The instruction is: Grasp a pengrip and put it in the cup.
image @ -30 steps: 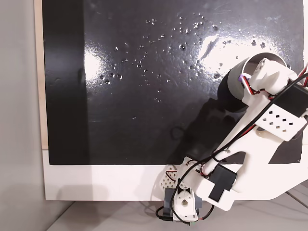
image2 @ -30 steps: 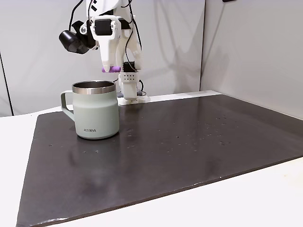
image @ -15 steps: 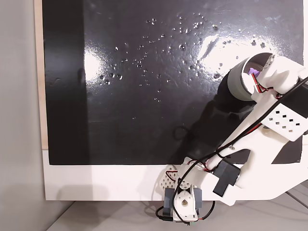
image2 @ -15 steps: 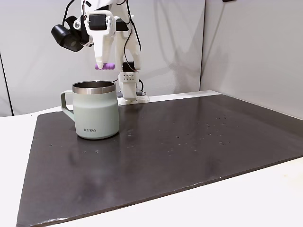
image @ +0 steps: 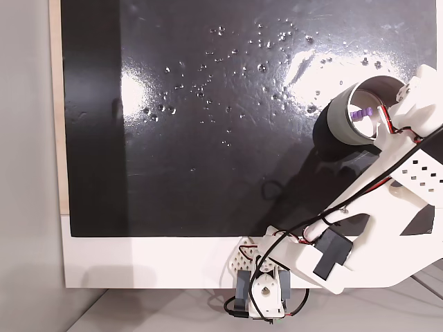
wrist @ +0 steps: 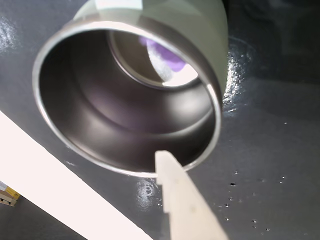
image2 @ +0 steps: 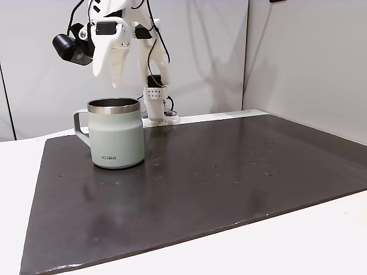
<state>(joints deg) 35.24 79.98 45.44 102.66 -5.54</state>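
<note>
Inside the cup (image: 337, 119), at its steel bottom, lies the pengrip (image: 360, 113), a purple blur in the wrist view (wrist: 165, 54). Cup stands on the black mat (image2: 229, 172), left side in a fixed view (image2: 116, 134), handle pointing left. Gripper (image2: 109, 71) hangs above the rim, empty; its jaws are spread. White arm (image: 377, 207) covers the cup's near-right side in a fixed view. Small shiny specks (image: 242, 48) dot the mat farther out. One pale finger (wrist: 182, 200) cuts across the wrist view.
</note>
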